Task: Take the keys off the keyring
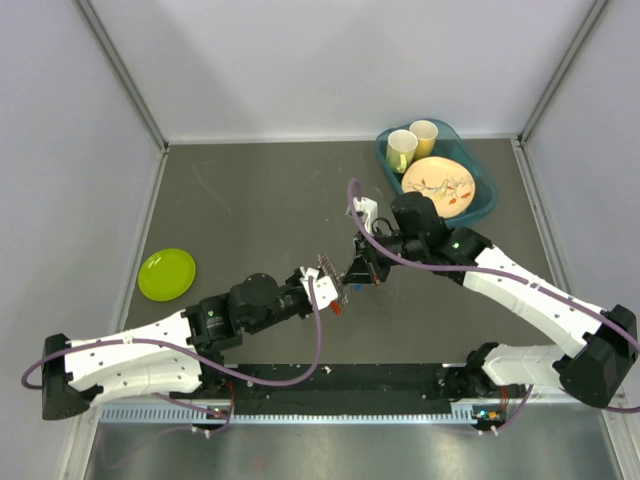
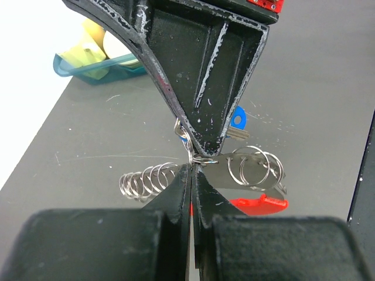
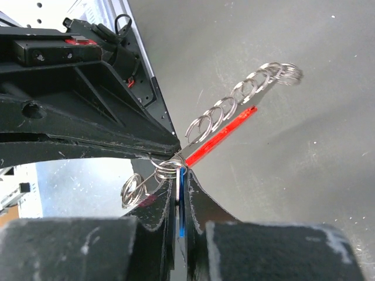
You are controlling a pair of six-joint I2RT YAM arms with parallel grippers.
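Dark grey matte table [image 1: 250, 200] inside a white-walled cell. A round lime-green plate [image 1: 167, 273] sits far left and a teal plastic bin [image 1: 385, 162] with cups and a dish sits back right, both well apart from the work. You've got both arms meeting mid-table, tips nose to nose, with the bundle held up off the surface. It reads as a pull-apart setup: one side anchors the wire and the other takes a key, so the key can be worked round and off the loop.

Left gripper [image 2: 190, 171]: jaws clenched flat together, tips pinching at the thin silver wire keyring [image 2: 202, 158]. It looks like the wire itself, though the red-headed silver key [image 3: 222, 136] sits so close I can't fully rule out its blade.

Right gripper [image 3: 179, 175]: jaws nearly closed, clamped on the blue-headed silver key [image 2: 237, 119], seen edge-on between its fingers.

The red-headed key dangles free beside the pinch. Strings of linked silver rings [image 2: 256, 167] trail off either side. Both keys look threaded on; neither is off yet.
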